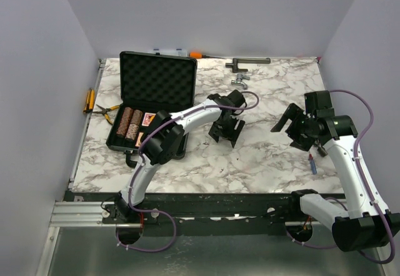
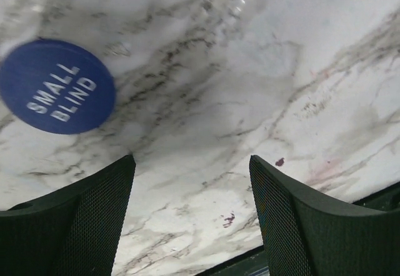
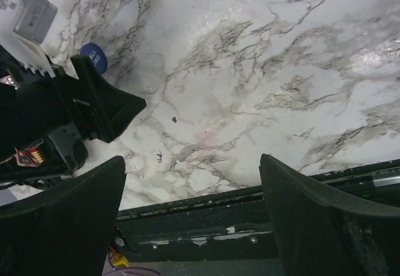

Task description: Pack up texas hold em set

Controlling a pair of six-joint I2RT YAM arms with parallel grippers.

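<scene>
Presently, right of the open case (image 1: 156,82), the left gripper (image 2: 190,163) hangs wide and empty; the small blind token (image 2: 56,87) lies off to one side of its jaws. Closing now would likely miss or flick it. The right gripper (image 1: 294,126) is likewise wide.

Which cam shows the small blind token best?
Left wrist: the blue small blind token sits large at upper left, lettering readable, just beyond the open left gripper. Right wrist shows it small, partly hidden by that gripper. Top external does not show it.
</scene>
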